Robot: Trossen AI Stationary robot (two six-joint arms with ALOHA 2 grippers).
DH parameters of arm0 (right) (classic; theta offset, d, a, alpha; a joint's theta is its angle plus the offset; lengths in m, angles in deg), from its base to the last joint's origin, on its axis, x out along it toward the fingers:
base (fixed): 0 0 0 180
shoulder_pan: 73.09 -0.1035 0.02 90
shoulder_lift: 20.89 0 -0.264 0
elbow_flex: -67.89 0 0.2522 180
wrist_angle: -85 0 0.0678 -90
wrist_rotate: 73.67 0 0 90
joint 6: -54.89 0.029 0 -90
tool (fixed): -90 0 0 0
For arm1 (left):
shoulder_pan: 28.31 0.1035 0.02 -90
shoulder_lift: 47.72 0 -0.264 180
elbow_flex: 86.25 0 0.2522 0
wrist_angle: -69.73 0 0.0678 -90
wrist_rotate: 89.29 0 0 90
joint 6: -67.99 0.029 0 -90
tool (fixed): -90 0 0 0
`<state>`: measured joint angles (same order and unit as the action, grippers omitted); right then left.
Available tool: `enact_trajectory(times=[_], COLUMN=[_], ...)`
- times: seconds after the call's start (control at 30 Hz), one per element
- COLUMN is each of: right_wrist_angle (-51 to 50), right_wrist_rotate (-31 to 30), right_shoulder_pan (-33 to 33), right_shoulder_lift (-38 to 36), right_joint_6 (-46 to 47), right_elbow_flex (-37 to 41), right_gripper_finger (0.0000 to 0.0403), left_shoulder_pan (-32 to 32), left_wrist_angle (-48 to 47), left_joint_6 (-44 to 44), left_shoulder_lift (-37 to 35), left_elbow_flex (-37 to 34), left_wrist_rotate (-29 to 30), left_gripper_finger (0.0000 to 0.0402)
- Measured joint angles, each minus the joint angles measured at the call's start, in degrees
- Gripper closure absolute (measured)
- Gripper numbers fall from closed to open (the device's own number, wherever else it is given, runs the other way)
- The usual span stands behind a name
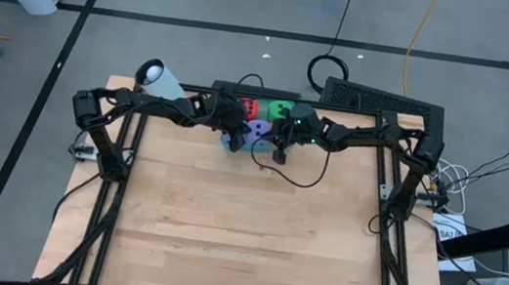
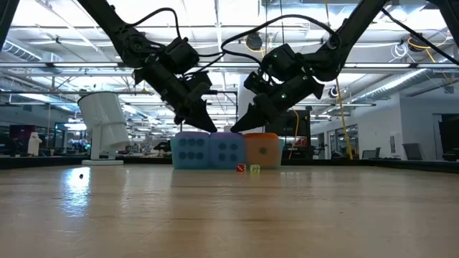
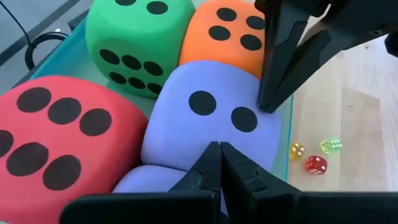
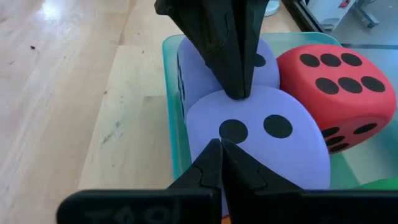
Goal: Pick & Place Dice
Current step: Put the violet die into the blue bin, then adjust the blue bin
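Five soft dice sit packed in a teal tray (image 3: 287, 146) at the table's far edge: red (image 3: 56, 134), green (image 3: 134, 43), orange (image 3: 230, 34) and two purple-blue ones, an upper one (image 3: 214, 115) and a second (image 3: 146, 180) beside it. My left gripper (image 3: 219, 152) is shut and points down at the seam between the two purple dice. My right gripper (image 4: 221, 149) is shut too, its tip on the upper purple die's two-pip face. In the low view both tips (image 2: 211, 130) (image 2: 237, 130) meet the tops of the dice. My left gripper comes slanting down from the table's left with shut fingers (image 4: 235, 74). Its tip sits at the seam (image 4: 239, 96) between the two purple dice; the dice stay in the tray. My right gripper slants down from the right with shut fingers (image 3: 277, 81). Its tip rests on the upper purple die's top face near its tray-side edge (image 3: 261, 112).
Three tiny dice, yellow (image 3: 297, 150), green (image 3: 331, 146) and red (image 3: 316, 165), lie on the wood just outside the tray. A white cylinder (image 1: 157, 77) stands at the far left corner. A dark cable (image 1: 289, 177) loops over the table. Bare wood (image 1: 242, 239) stretches toward the near edge.
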<state>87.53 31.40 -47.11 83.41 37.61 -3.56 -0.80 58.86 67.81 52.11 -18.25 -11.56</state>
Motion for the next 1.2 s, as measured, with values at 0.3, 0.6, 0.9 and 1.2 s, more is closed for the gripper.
enact_trajectory(times=[0.3, 0.6, 0.9, 1.2], right_wrist_angle=[1.9, 1.9, -10.7, -14.7], right_wrist_rotate=[-0.2, -1.8, -4.8, -8.5], right_shoulder_pan=[-1.5, -3.4, 5.8, 10.9], right_shoulder_lift=[-4.1, -7.0, -13.1, -13.2], right_joint_6=[-0.5, 0.1, 5.9, 8.3], right_elbow_flex=[0.3, 0.2, 0.2, 4.4], right_gripper_finger=[0.0403, 0.0393, 0.0402, 0.0402], left_shoulder_pan=[0.0, 0.1, 6.7, 9.7], left_wrist_angle=[0.1, -2.4, -5.4, -8.5], left_joint_6=[1.2, 4.1, 0.5, -5.4], left_shoulder_lift=[-4.6, -9.4, -10.5, -10.4], left_elbow_flex=[-0.3, -0.2, -0.1, -4.7], left_wrist_rotate=[0.3, 5.5, 1.5, 12.0], left_gripper_finger=[0.0385, 0.0385, 0.0395, 0.0399])
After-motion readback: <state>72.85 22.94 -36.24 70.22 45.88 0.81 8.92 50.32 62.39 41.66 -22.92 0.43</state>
